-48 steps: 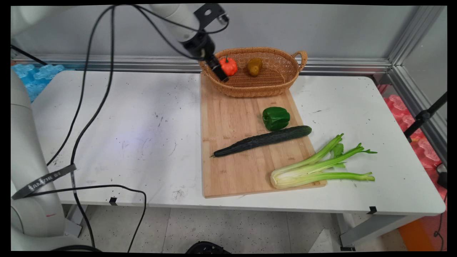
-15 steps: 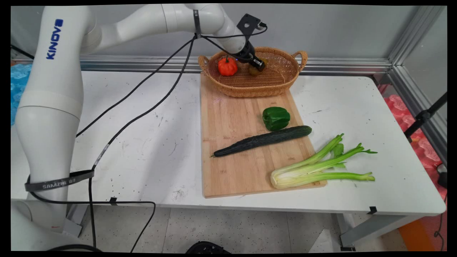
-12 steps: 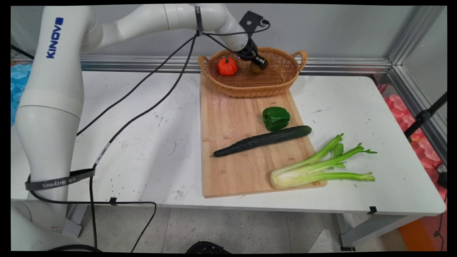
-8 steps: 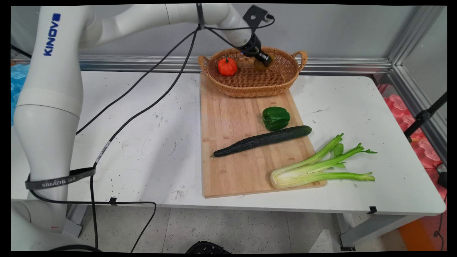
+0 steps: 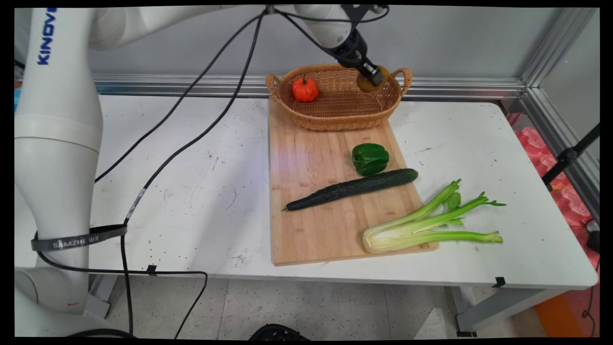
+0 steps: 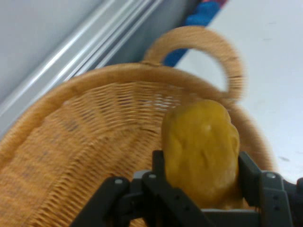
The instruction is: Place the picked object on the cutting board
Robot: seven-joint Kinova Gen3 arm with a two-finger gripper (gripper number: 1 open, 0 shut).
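Gripping a yellow-brown potato [image 6: 201, 151] between its two fingers [image 6: 158, 168], the black gripper [image 5: 373, 75] holds it in the air above the right end of the wicker basket [image 5: 330, 115], close to the basket's right handle [image 5: 403, 76]. Hand view: one finger lies against each side of the potato, the basket's woven wall and its looped handle showing behind it. Main view: the potato is clear of the basket floor, level with the rim. A small orange pumpkin [image 5: 305, 88] sits in the left part of the basket, well apart from the potato. The basket rests on the far end of a wooden cutting board [image 5: 306, 225], which lies lengthwise from the table's [image 5: 167, 191] far edge toward its near edge. On the board, a green bell pepper [image 5: 369, 158] sits just in front of the basket, with a long dark cucumber [image 5: 352, 188] lying aslant just beside it on the near side. A bunch of celery [image 5: 426, 223] lies across the board's near right corner, its root end on the board and its stalks reaching out over the table toward the right edge. Black cables [image 5: 191, 139] hang from the arm over the table's left half.
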